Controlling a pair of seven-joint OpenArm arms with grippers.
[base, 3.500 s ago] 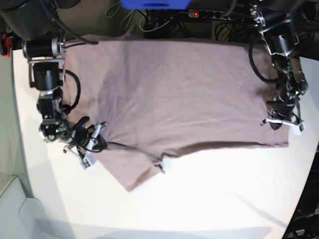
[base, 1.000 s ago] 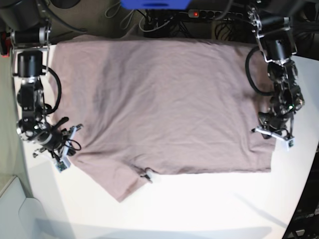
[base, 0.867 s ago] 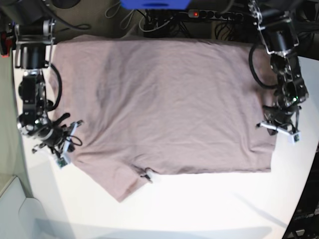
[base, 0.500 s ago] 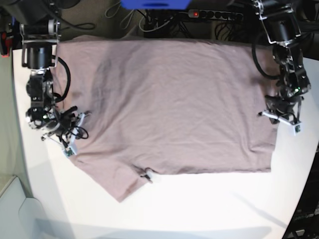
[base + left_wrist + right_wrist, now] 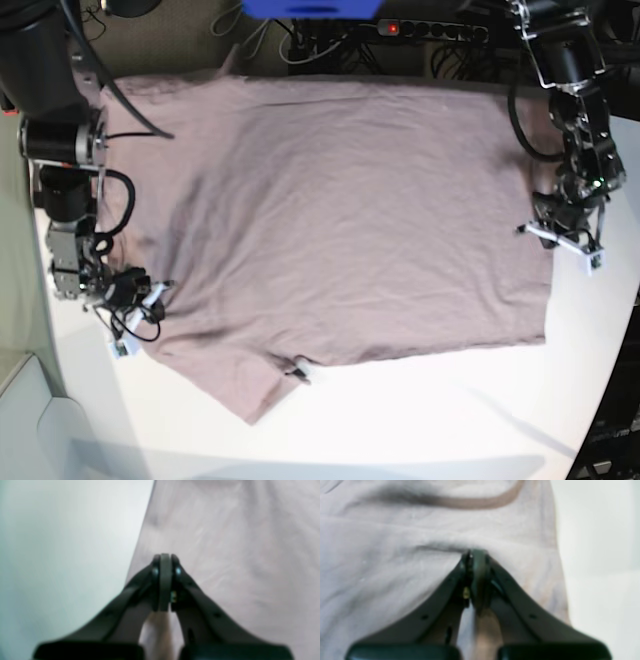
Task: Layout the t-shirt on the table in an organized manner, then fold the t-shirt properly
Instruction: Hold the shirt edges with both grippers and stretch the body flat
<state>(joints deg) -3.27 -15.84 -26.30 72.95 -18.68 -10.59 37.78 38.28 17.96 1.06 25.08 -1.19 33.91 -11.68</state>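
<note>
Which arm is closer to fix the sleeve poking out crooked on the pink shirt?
Right. The right tool sits at the collar end of the dusty pink cotton t-shirt, close beside the angled sleeve. The left tool is far across, at the hem side.

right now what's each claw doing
left claw: closed, over the t-shirt edge; a grip cannot be told.
right claw: closed, pinching a fold of the t-shirt.

A robotics lab bench, by the look of it. Beyond the far edge of the white table [image 5: 420,420] lie a power strip [image 5: 432,30] and tangled cables [image 5: 300,45] on the floor.
</note>
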